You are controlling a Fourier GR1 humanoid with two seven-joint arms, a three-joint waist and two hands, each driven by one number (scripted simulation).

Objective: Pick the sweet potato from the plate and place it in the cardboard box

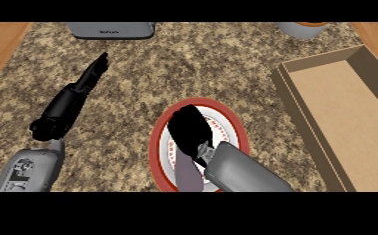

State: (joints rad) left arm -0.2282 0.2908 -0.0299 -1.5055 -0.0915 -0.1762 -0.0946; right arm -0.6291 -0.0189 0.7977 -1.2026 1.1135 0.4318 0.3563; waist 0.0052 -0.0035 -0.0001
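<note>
The right hand (188, 129) is hovering, grip unclear, over the elongated purplish sweet potato (189, 176) lying lengthwise beneath it on the round red-rimmed plate (156, 144).

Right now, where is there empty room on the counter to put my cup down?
The biggest bare patch is the middle of the counter, between the left hand, the plate and the grey appliance. A narrower strip runs between the plate and the cardboard box. It is crowded on the plate, where the right hand sits.

My counter (192, 64) looks like speckled brown granite, smooth. The cardboard box (336, 104) is matt tan card. The plate (229, 119) looks glazed, white with a red rim. My hands (188, 129) are matt black.
</note>
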